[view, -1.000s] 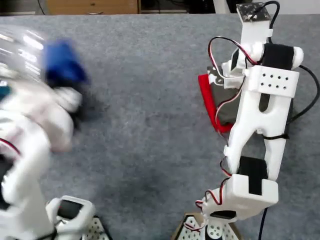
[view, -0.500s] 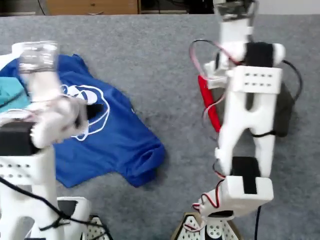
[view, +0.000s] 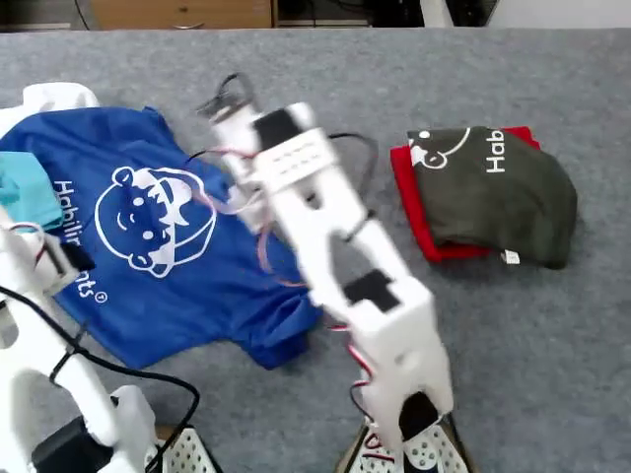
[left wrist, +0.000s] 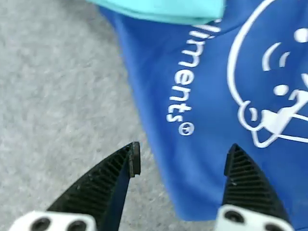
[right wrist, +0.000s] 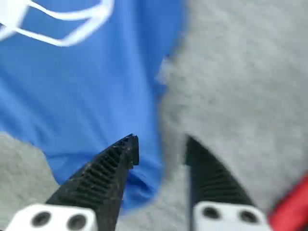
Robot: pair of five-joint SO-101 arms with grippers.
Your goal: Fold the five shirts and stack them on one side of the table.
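The left gripper [left wrist: 183, 154], jaws wide and empty, hangs over one edge of the spread blue shirt [view: 168, 256], the right gripper [right wrist: 161, 144], narrowly parted, over another; a teal shirt [view: 25, 192] overlaps it, and a folded dark shirt [view: 493, 187] lies on a red shirt [view: 406, 187] well apart.

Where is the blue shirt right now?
In the high view, the blue shirt lies spread on the table's left side, the teal shirt overlapping its edge, well apart from the folded dark shirt on the right.
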